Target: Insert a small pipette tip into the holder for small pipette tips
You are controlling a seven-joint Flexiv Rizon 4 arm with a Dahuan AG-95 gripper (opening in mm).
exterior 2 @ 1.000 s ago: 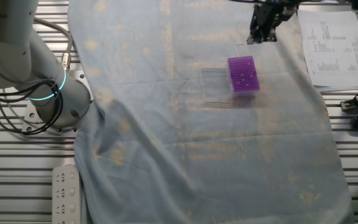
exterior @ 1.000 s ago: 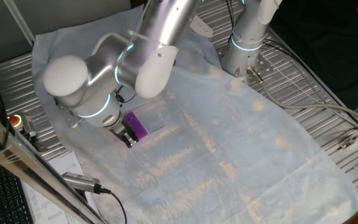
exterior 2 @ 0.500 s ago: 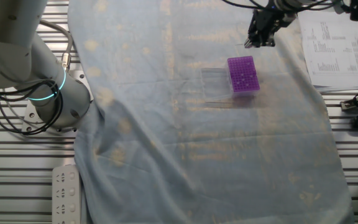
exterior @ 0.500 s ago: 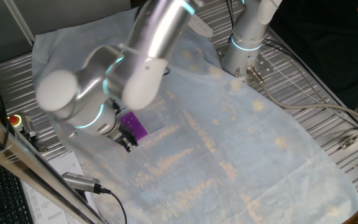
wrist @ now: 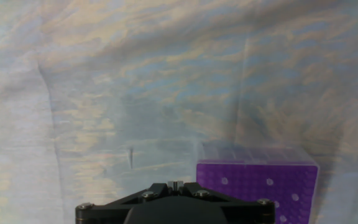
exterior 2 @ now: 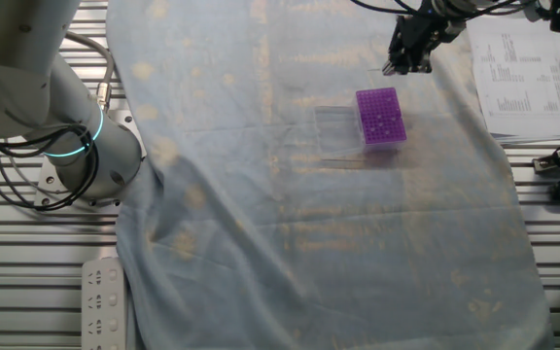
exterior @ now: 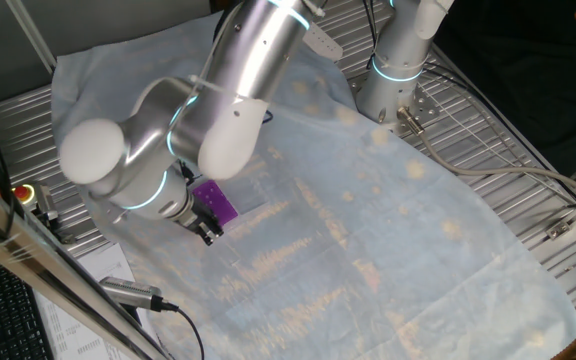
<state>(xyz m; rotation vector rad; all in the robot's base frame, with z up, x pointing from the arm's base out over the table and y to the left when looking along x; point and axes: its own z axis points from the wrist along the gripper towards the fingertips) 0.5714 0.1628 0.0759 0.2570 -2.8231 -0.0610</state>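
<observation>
The holder for small pipette tips [exterior 2: 378, 115] is a flat purple block with pale holes, lying on the pale cloth. It also shows in one fixed view [exterior: 217, 200] and at the lower right of the hand view [wrist: 253, 186]. My gripper [exterior 2: 394, 66] hovers just beyond the holder's far edge, a little above the cloth. In the hand view its fingertips [wrist: 176, 184] are pressed together on a small pale piece that looks like the small pipette tip. The holder lies just to their right. In one fixed view the gripper [exterior: 206, 232] sits beside the holder, partly hidden by the arm.
A wrinkled pale cloth [exterior 2: 309, 224] covers the table. A clear flat box [exterior 2: 333, 122] lies against the holder's left side. A thin dark mark [wrist: 130, 157] shows on the cloth. Papers [exterior 2: 518, 68] and a second arm's base [exterior 2: 76, 146] stand at the edges.
The arm has swung slightly over the last second and the gripper has shifted a little beside the holder. The holder has not moved. The fingers stay shut.
</observation>
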